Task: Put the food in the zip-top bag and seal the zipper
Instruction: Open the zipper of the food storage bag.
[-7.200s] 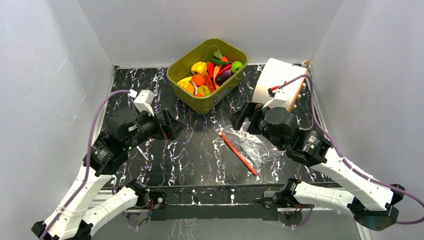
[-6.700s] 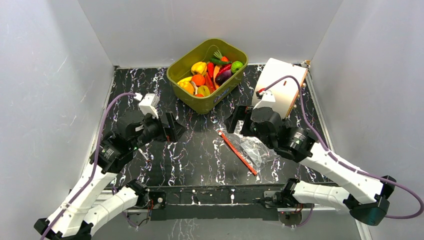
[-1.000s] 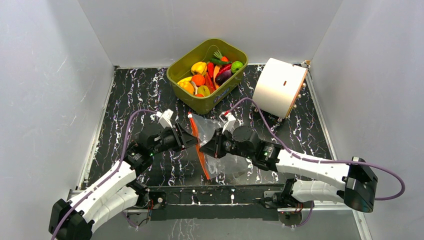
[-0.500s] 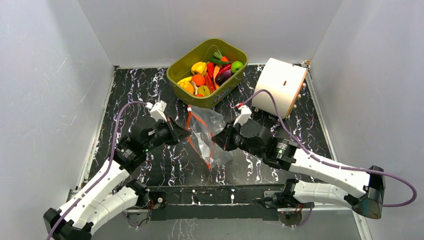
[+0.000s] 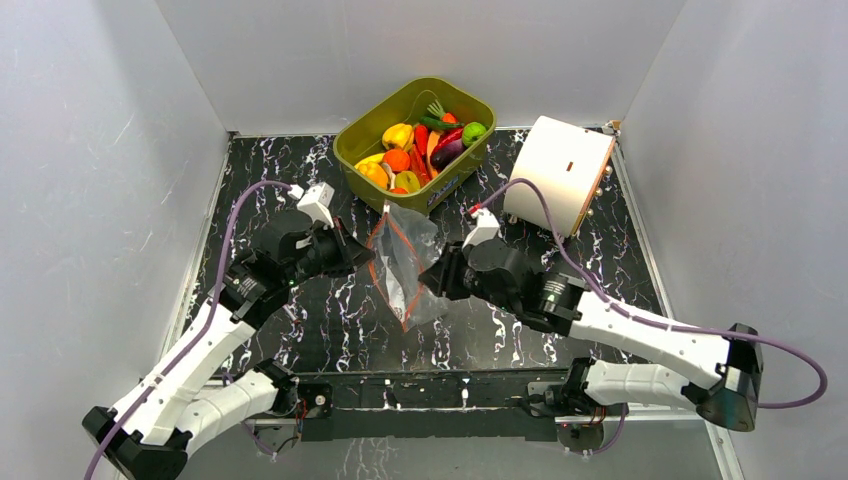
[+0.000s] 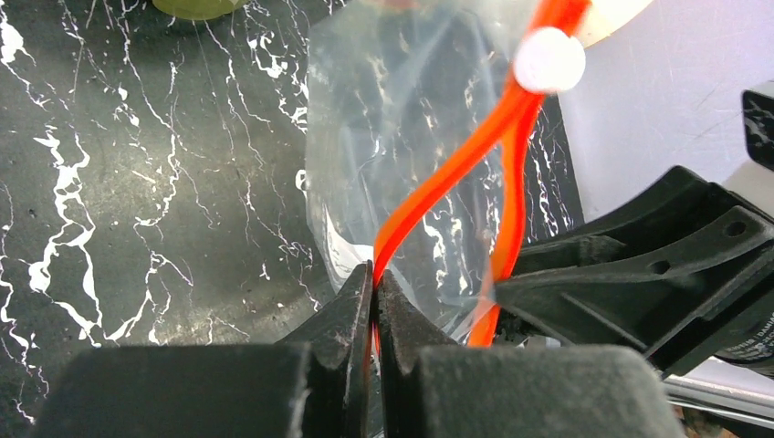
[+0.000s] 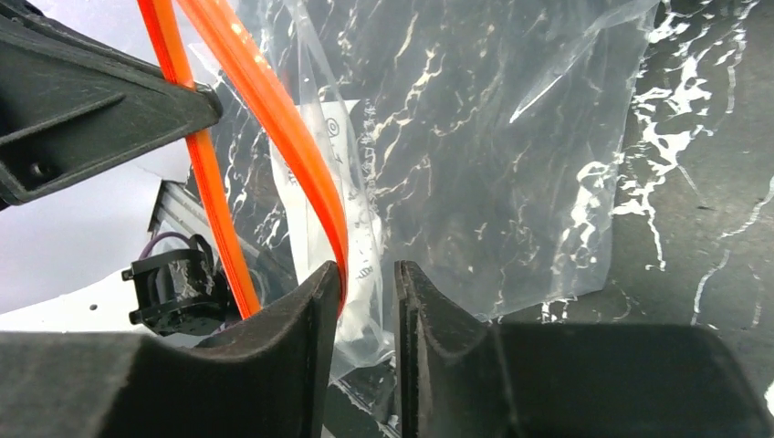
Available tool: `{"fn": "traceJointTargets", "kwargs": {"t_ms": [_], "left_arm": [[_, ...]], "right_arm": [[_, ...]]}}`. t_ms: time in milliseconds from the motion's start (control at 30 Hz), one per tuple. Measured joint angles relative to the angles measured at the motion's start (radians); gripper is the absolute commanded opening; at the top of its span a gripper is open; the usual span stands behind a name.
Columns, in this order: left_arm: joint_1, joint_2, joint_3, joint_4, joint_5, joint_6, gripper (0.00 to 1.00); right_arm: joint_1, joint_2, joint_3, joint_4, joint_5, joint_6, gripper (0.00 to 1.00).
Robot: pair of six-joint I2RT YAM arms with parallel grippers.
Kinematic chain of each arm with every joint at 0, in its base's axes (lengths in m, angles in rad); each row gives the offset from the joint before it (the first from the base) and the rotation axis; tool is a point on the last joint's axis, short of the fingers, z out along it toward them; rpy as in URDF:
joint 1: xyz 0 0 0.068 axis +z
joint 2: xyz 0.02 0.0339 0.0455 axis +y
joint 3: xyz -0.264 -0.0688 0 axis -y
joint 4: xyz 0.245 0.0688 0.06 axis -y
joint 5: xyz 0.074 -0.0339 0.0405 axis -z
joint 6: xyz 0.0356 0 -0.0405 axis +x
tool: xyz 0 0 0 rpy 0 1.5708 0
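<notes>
The clear zip-top bag hangs between my two grippers, just in front of the olive tub. Its red-orange zipper is parted into two strips. My left gripper is shut on one zipper strip; a white slider sits at the strip's far end. My right gripper has its jaws a little apart, and the other zipper strip leans against one finger. The bag holds nothing. All the food, yellow, red, orange, green and purple pieces, lies in the tub.
The olive-green tub stands at the back centre on the black marbled table. A white box leans at the back right. Grey walls close in the left, back and right sides.
Both arms carried the bag up and back toward the tub. The left jaws closed on one zipper strip. The right jaws, shut before, have parted slightly, and the bag's mouth has spread.
</notes>
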Motion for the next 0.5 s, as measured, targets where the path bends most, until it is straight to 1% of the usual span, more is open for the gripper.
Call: {"fn": "traceJointTargets", "kwargs": {"t_ms": [67,200,367,500], "left_arm": [[0.0,0.007,0.001,0.0,0.007,0.0,0.0],[0.0,0.024,0.001,0.006,0.025,-0.003,0.0],[0.0,0.043,0.001,0.016,0.033,-0.006,0.0],[0.0,0.046,0.001,0.018,0.033,-0.011,0.0]], "right_arm": [[0.0,0.044,0.021,0.006,-0.02,0.014,0.38],[0.0,0.122,0.084,0.013,-0.052,0.036,0.48],[0.0,0.198,0.182,0.014,-0.088,0.05,0.49],[0.0,0.23,0.227,0.011,-0.094,0.051,0.49]]}}
